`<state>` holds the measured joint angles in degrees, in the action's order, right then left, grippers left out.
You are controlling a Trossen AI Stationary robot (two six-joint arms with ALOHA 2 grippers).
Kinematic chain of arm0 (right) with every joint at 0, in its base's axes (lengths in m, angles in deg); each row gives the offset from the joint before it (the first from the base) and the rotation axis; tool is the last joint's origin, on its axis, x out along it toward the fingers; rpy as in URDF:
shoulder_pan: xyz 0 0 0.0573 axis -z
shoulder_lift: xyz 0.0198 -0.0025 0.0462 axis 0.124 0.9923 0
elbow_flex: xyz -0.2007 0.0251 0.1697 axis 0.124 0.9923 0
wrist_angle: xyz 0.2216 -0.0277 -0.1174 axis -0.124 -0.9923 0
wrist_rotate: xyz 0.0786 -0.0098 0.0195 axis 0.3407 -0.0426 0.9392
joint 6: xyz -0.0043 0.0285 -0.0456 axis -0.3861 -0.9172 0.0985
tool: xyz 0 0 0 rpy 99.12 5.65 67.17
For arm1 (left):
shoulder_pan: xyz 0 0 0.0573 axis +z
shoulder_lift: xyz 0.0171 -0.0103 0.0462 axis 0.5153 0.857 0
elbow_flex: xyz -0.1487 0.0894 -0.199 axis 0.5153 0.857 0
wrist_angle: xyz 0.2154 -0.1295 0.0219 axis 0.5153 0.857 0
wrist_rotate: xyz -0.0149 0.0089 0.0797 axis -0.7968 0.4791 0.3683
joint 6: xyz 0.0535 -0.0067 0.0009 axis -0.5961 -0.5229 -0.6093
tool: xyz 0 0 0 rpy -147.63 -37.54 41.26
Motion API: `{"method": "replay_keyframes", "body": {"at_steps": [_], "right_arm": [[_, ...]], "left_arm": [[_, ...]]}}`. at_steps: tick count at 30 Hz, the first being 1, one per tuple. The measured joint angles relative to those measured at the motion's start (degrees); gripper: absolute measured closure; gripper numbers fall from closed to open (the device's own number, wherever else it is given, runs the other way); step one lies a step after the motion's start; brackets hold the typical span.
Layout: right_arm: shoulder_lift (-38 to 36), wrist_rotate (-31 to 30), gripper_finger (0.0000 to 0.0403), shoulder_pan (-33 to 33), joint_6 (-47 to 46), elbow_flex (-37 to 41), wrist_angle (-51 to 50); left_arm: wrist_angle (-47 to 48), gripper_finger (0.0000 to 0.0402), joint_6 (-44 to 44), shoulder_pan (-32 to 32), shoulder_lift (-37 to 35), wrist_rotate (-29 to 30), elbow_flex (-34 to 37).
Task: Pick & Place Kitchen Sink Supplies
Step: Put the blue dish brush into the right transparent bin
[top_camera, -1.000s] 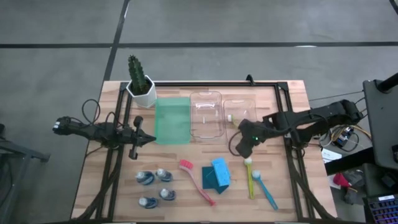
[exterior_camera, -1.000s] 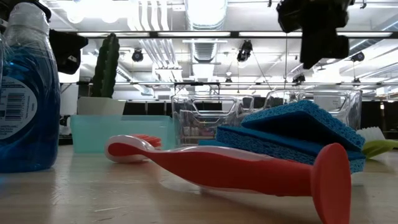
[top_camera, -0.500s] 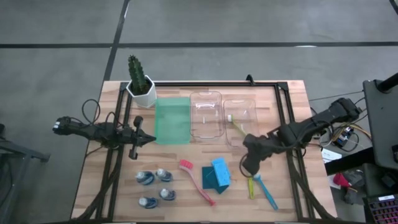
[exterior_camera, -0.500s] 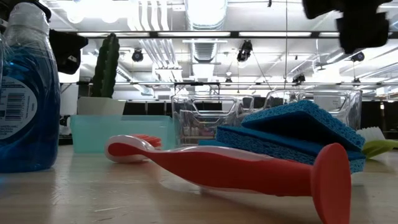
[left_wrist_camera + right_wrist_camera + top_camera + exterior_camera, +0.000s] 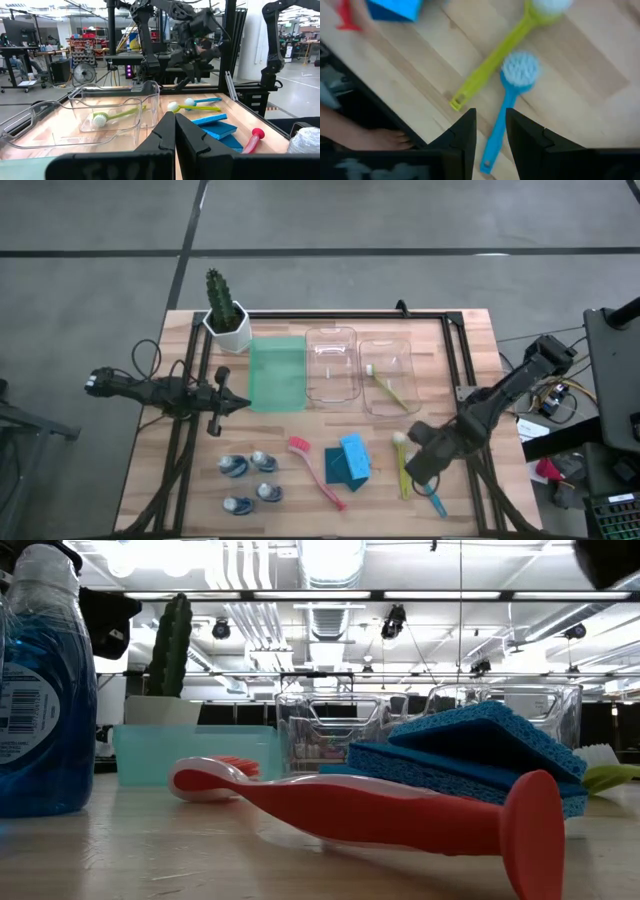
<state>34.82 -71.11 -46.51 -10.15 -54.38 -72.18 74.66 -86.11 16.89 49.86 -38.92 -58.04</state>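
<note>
My right gripper (image 5: 420, 468) hangs open, pointing down over two brushes that lie flat on the table near its front right. These are a yellow-green brush (image 5: 490, 60) and a blue one (image 5: 512, 85), whose handle shows in the gap between my fingers. Neither is touched. Another yellow-green brush (image 5: 388, 387) lies in the right clear tray (image 5: 404, 348). To the left lie blue sponges (image 5: 348, 463), a pink long-handled brush (image 5: 318, 473) and several blue-white little bottles (image 5: 250, 480). My left gripper (image 5: 240, 402) waits shut at the table's left, pointing level.
A potted cactus (image 5: 225, 315) stands at the far left. Beside it are a green tray (image 5: 276, 373) and a second clear tray (image 5: 332, 365). Black frame rails (image 5: 455, 360) run along the table's sides. Bare wood lies between the trays and the supplies.
My right gripper has swung from over the right clear tray toward the table's near edge and right, sinking a little, and now hangs over the two brushes on the table. The brush in the tray, half hidden by the gripper before, now shows in full.
</note>
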Motion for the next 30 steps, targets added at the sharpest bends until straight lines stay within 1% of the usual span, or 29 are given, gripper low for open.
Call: {"method": "replay_keyframes", "body": {"at_steps": [2, 7, 11, 14, 24, 30], "right_arm": [[1.5, 0.4, 0.0283, -1.2, -1.6, 0.2, 0.0], [5.7, 1.3, 0.0257, -1.8, -2.6, 0.2, 0.6], [9.7, 4.7, 0.0245, -1.7, -2.6, 0.2, 0.6], [12.0, 6.8, 0.0240, -1.8, -2.0, 0.2, 0.6], [16.5, 6.9, 0.0226, -1.7, -1.3, 0.2, 4.4], [17.9, 6.9, 0.0227, -1.7, 0.0, 0.2, 5.1]], "left_arm": [[0.0, 0.0399, 0.0, 0.0, 0.0, 0.0, 0.0], [0.0, 0.0399, 0.0, 0.0, 0.0, 0.0, 0.0], [0.0, 0.0399, 0.0, 0.0, 0.0, 0.0, 0.0], [0.0, 0.0399, 0.0, 0.0, 0.0, 0.0, 0.0], [0.0, 0.0399, 0.0, 0.0, 0.0, 0.0, 0.0], [0.0, 0.0399, 0.0, 0.0, 0.1, 0.0, 0.0]]}}
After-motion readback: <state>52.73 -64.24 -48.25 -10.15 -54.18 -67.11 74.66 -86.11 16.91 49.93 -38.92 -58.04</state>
